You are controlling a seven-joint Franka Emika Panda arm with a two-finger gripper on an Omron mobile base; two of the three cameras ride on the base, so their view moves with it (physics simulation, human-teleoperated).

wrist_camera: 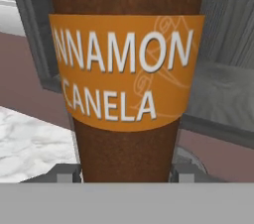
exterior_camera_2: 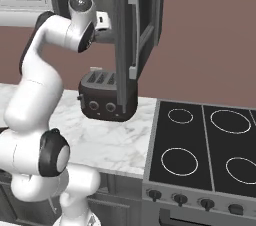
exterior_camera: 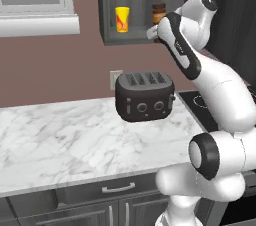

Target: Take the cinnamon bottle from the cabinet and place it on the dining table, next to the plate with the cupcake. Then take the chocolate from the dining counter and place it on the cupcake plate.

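1. Tool [wrist_camera: 126, 172] clamped on cinnamon bottle [wrist_camera: 126, 69], one fingertip [wrist_camera: 63, 172] at each side of brown body, low down below the orange label.
2. Bottle upright, up at open cabinet [exterior_camera: 131, 38] shelf level, at right end of shelf; whether base touches shelf or just clear: cannot tell.
3. Yellow cup [exterior_camera: 122, 19] on same shelf, well apart to the left.
4. Open cabinet door [exterior_camera_2: 131, 35] just beside wrist in right base view.
5. Toaster [exterior_camera: 145, 96] on marble worktop [exterior_camera: 60, 140] right under shelf; stovetop [exterior_camera_2: 210, 145] beside it.
6. Step judged: pulling bottle out; cupcake plate, dining table, chocolate not yet reached.
7. Risks: grip low on tall bottle, likely tilt or slip on fast swing.
8. Door clip if wrist retracts sideways.
9. Drop onto toaster if grip lets go over worktop.
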